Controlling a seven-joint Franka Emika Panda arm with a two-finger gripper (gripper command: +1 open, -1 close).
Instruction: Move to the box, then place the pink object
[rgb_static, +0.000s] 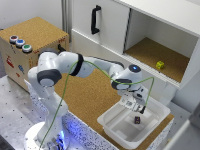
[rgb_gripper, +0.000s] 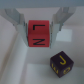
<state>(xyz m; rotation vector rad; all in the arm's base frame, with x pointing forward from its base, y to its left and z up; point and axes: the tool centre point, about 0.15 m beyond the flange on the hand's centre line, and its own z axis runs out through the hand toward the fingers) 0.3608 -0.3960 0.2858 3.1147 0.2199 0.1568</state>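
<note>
While the gripper (rgb_gripper: 39, 31) hangs over the box (rgb_static: 116, 131), clamped on the pink cube (rgb_gripper: 38, 34) (a dark cube (rgb_gripper: 61, 61) sits below), release seems next.

Arm (rgb_static: 92, 67) stretched toward exterior view's right, wrist bent down; pincer (rgb_gripper: 39, 31) clamped on cube.

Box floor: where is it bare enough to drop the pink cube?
The pincer holds the pink cube over the white box. Beside it on the floor sits the dark maroon cube, so that spot is crowded. The floor toward the exterior view's left, between that cube and the rim, looks bare.
</note>
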